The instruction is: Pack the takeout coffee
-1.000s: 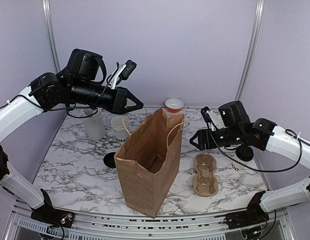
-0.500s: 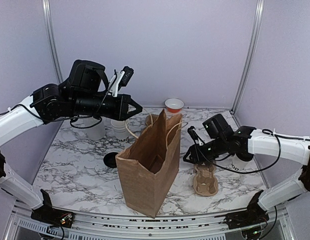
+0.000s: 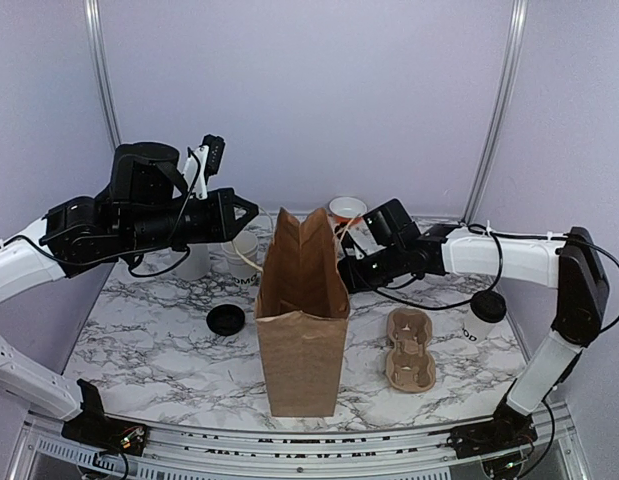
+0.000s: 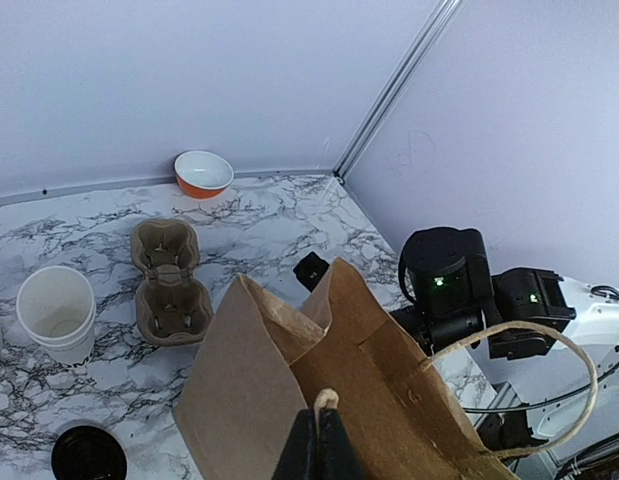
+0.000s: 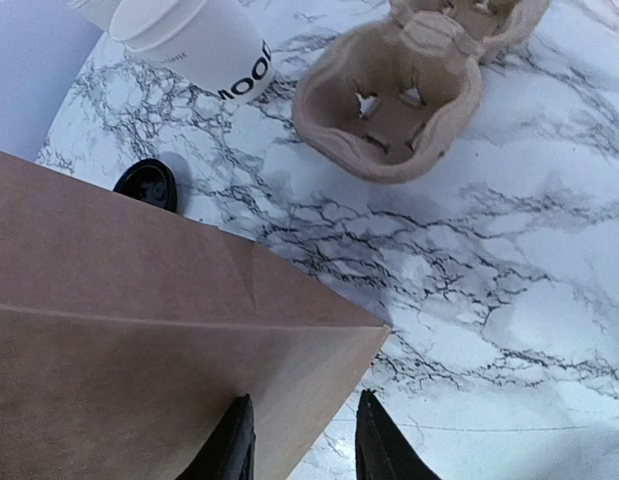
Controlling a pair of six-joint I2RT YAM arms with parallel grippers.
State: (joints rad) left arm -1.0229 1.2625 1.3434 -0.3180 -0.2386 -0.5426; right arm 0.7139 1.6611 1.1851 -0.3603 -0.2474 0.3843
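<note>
The takeout coffee [image 3: 482, 315], a white cup with a black lid, stands at the right, away from both grippers. A brown paper bag [image 3: 301, 320] stands upright in the middle with its top open. My left gripper [image 3: 253, 211] is above and left of the bag, shut on the bag's paper handle [image 4: 327, 402], as the left wrist view [image 4: 322, 440] shows. My right gripper [image 3: 343, 269] is at the bag's upper right edge. In the right wrist view [image 5: 304, 440] it is open, with nothing between its fingers.
A pulp cup carrier [image 3: 410, 348] lies right of the bag; another [image 4: 167, 280] lies behind it. An open white lettered cup [image 3: 241, 252], a plain tumbler [image 3: 192, 262] and a loose black lid [image 3: 226, 320] are at the left. An orange bowl [image 3: 347, 209] is at the back.
My right arm has swung left from the carrier to the bag's upper right edge. My left gripper has drawn back left and lower with the handle. The bag has turned and stands straighter.
</note>
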